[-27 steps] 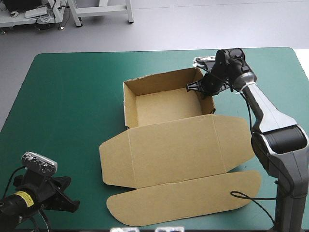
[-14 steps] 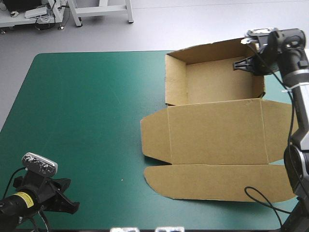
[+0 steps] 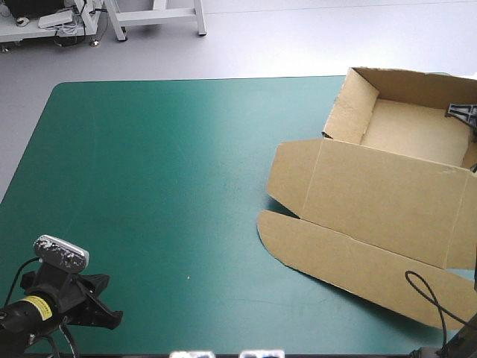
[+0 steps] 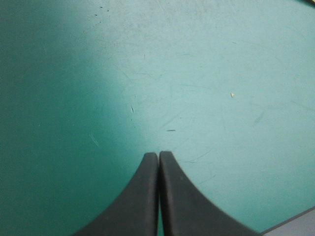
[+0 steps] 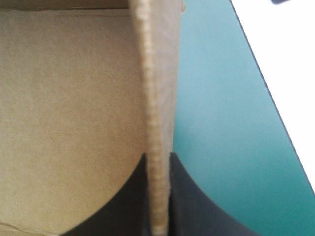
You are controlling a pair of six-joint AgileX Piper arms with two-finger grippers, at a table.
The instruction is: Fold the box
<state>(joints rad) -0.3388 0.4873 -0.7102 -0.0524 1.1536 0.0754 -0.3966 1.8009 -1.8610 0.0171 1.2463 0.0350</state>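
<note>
Though barely visible from above, right jaws clamp the box [image 5: 160, 88] wall up close; left jaws rest together.

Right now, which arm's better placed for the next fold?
Right. The right gripper is shut on the box wall; the left gripper sits shut over bare cover, far from it.

I log the table [image 3: 164, 186] open across its left and middle, from near edge to far. One obstacle: the box [image 3: 387, 186], an open tray with raised walls at the far right corner, lid lying flat toward the near right edge. The right gripper [image 5: 157, 160] pinches the tray's right wall between its fingers; beyond that wall lies only a narrow bare strip before the table's edge.
</note>
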